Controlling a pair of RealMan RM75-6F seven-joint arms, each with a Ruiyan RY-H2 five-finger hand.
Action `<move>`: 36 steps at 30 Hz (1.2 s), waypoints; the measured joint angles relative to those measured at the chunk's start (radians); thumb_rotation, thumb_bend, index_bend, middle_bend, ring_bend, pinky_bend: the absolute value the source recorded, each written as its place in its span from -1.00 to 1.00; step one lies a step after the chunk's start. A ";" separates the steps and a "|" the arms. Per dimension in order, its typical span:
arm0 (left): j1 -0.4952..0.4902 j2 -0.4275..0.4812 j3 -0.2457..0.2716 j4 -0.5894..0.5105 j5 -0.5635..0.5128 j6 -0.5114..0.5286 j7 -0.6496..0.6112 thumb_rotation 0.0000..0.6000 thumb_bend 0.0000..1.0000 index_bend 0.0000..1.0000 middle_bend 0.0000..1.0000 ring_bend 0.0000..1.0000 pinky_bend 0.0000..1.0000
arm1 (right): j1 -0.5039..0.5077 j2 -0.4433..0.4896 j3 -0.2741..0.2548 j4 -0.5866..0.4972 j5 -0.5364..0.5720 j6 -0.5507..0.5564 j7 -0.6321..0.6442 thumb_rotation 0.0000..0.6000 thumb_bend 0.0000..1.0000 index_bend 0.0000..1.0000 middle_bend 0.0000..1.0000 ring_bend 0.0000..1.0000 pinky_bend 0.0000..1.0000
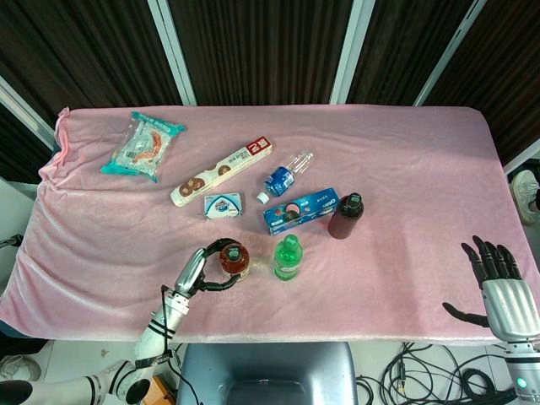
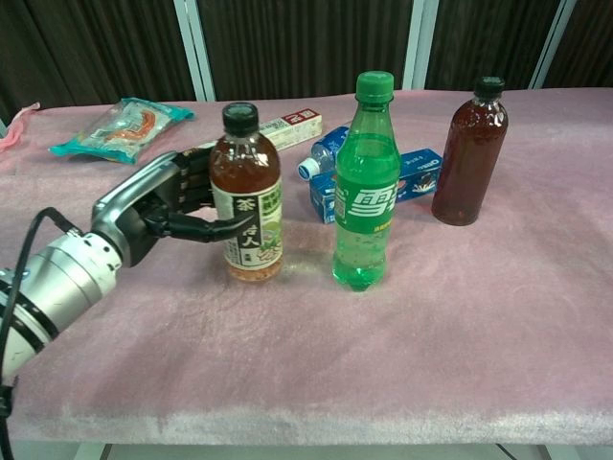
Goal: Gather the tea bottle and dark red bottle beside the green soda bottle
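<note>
Tea bottle: upright just above the bench, held by the left hand, near the green soda bottle at its 9 o'clock.
Dark red bottle: waits apart at the soda's 2 o'clock.
Right hand: fingers apart, holding nothing.

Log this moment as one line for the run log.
left hand: grips tea bottle, upright, near green bottle | right hand: open, idle at table edge | red bottle: untouched, by blue box
</note>
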 measured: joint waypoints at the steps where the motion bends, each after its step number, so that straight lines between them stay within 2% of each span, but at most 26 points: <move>1: -0.006 -0.013 -0.005 -0.003 -0.009 -0.008 0.021 1.00 0.05 0.65 0.77 0.10 -0.34 | 0.000 0.001 -0.001 0.001 -0.001 0.000 0.002 1.00 -0.59 -1.00 -1.00 -1.00 -0.95; 5: -0.033 -0.077 -0.029 0.005 -0.054 -0.048 0.092 1.00 0.05 0.65 0.77 0.10 -0.34 | 0.000 0.005 -0.004 0.003 -0.005 -0.003 0.010 1.00 -0.58 -1.00 -1.00 -1.00 -0.95; 9: -0.045 -0.104 -0.046 0.035 -0.080 -0.067 0.105 1.00 0.04 0.65 0.77 0.10 -0.34 | -0.001 0.010 -0.007 0.006 -0.011 -0.001 0.022 1.00 -0.58 -1.00 -1.00 -1.00 -0.95; 15: -0.055 -0.111 -0.062 0.059 -0.088 -0.081 0.085 1.00 0.04 0.65 0.77 0.10 -0.36 | -0.005 0.014 -0.010 0.009 -0.018 0.004 0.031 1.00 -0.58 -1.00 -1.00 -1.00 -0.95; 29: -0.063 -0.126 -0.062 0.092 -0.095 -0.108 0.061 1.00 0.01 0.62 0.71 0.08 -0.38 | -0.013 0.018 -0.006 0.012 -0.014 0.017 0.045 1.00 -0.58 -1.00 -1.00 -1.00 -0.95; 32: -0.066 -0.127 -0.060 0.097 -0.090 -0.113 0.045 1.00 -0.01 0.56 0.65 0.04 -0.45 | -0.013 0.019 -0.007 0.012 -0.015 0.015 0.046 1.00 -0.58 -1.00 -1.00 -1.00 -0.95; 36: -0.070 -0.119 -0.046 0.100 -0.070 -0.121 0.024 1.00 -0.07 0.38 0.43 -0.12 -0.56 | -0.013 0.019 -0.005 0.012 -0.013 0.016 0.048 1.00 -0.59 -1.00 -1.00 -1.00 -0.95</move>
